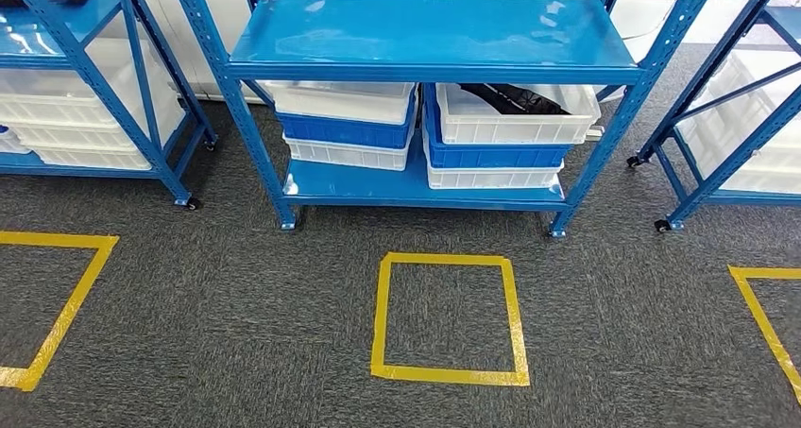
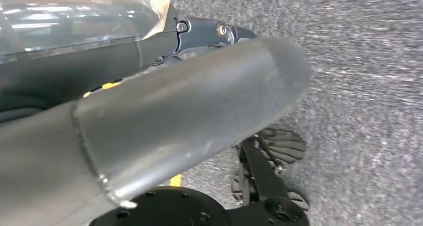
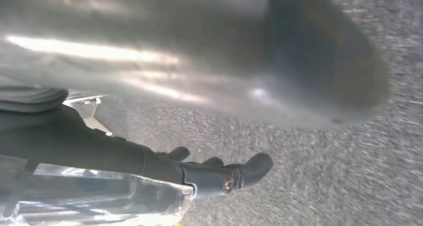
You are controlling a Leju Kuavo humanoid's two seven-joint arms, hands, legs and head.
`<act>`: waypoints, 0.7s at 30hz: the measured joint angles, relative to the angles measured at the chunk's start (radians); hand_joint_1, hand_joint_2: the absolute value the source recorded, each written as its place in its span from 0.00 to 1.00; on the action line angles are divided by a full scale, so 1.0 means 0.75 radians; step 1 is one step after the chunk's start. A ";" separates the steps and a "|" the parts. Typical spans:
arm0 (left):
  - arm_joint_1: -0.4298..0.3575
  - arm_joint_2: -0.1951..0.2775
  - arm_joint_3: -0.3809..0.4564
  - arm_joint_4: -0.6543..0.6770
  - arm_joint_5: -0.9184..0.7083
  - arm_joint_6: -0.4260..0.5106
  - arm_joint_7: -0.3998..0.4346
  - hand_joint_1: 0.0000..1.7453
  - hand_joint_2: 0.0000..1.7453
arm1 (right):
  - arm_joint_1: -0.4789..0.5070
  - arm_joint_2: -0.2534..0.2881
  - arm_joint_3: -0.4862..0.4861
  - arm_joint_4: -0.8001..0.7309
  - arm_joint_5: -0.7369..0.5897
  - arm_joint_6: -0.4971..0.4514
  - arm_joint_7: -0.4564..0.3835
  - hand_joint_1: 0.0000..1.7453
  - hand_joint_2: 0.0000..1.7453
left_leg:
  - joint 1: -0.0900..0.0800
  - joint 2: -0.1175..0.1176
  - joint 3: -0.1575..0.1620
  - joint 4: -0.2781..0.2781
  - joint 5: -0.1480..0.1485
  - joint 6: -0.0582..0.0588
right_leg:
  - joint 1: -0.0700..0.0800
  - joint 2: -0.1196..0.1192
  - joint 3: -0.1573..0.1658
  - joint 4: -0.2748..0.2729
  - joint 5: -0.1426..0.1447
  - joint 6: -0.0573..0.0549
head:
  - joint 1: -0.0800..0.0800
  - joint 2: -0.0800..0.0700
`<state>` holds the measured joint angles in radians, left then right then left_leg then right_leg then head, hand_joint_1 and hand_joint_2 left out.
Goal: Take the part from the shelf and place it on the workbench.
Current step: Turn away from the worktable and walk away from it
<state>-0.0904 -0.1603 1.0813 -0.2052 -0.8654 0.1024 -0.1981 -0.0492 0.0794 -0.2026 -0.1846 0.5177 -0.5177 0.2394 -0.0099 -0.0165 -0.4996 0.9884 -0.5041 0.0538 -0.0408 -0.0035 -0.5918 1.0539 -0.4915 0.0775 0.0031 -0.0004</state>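
Blue shelf (image 1: 434, 36) dead ahead, part not yet taken.

The dark part (image 1: 515, 97) lies in the top white bin (image 1: 518, 114) at the lower shelf's right end, under the upper deck. Reaching in could knock that deck or the upright. The wrist views show what the head view lacks: left hand (image 2: 209, 32) and right hand (image 3: 219, 173) hanging over carpet, fingers apparently extended, grasping nothing.

You face the middle shelf (image 1: 430, 41). On its lower board two stacks of bins (image 1: 345, 126) sit side by side; a dark part (image 1: 515, 97) lies in the right top bin (image 1: 515, 114). A taped square (image 1: 449, 319) lies before the shelf.
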 joint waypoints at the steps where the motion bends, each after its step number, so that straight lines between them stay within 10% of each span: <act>1: -0.001 0.001 -0.001 0.000 -0.004 -0.001 0.000 0.00 0.00 | -0.001 0.000 -0.002 0.000 -0.002 0.000 0.000 0.00 0.00 | -0.002 0.001 0.000 0.006 -0.013 -0.010 | 0.002 -0.001 0.009 -0.030 0.012 -0.012 | 0.002 0.000; 5: -0.004 0.004 -0.003 0.000 -0.018 -0.007 0.000 0.00 0.00 | 0.002 0.002 -0.014 0.001 -0.012 -0.002 0.001 0.00 0.00 | 0.008 0.011 0.001 0.068 -0.041 -0.040 | 0.002 0.001 0.042 -0.039 0.008 -0.079 | -0.003 0.000; 9: -0.007 0.005 -0.005 0.000 -0.023 -0.010 0.000 0.00 0.00 | -0.002 0.002 -0.022 0.001 -0.015 -0.003 0.001 0.00 0.00 | 0.025 0.018 -0.164 0.341 -0.160 -0.067 | 0.008 0.002 0.076 -0.042 -0.010 -0.104 | -0.011 0.000; 11: -0.006 0.005 -0.005 0.000 -0.024 -0.009 0.000 0.00 0.00 | -0.001 0.002 -0.023 0.001 -0.015 -0.003 0.001 0.00 0.00 | 0.029 0.018 -0.237 0.402 -0.156 -0.069 | 0.012 0.004 0.087 -0.042 -0.022 -0.105 | -0.011 0.000; 14: -0.005 0.006 -0.005 0.000 -0.026 -0.009 0.002 0.00 0.00 | 0.003 0.004 -0.025 0.001 -0.014 -0.003 -0.001 0.00 0.00 | 0.029 0.018 -0.189 0.200 0.010 -0.056 | 0.012 0.007 0.116 -0.043 -0.046 -0.098 | -0.011 0.000; 18: -0.007 0.008 -0.006 0.000 -0.027 -0.007 0.006 0.00 0.00 | -0.004 0.009 -0.026 0.001 -0.004 -0.003 -0.006 0.00 0.00 | 0.003 0.015 -0.142 0.074 -0.024 -0.015 | 0.023 0.008 0.136 -0.042 -0.055 -0.063 | -0.013 0.000; 21: -0.002 0.008 -0.006 0.000 -0.026 -0.006 0.007 0.00 0.00 | -0.003 0.010 -0.028 0.001 0.001 -0.003 -0.007 0.00 0.00 | 0.004 0.013 -0.093 0.041 0.024 0.022 | 0.036 0.007 0.143 0.014 -0.080 -0.046 | -0.012 0.000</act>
<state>-0.0920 -0.1547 1.0769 -0.2052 -0.8850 0.0982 -0.1927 -0.0515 0.0868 -0.2233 -0.1839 0.5185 -0.5200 0.2342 -0.0068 -0.0068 -0.5693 1.0192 -0.4862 0.0701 -0.0136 0.0018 -0.4849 1.0642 -0.5512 0.0430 -0.0060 -0.0004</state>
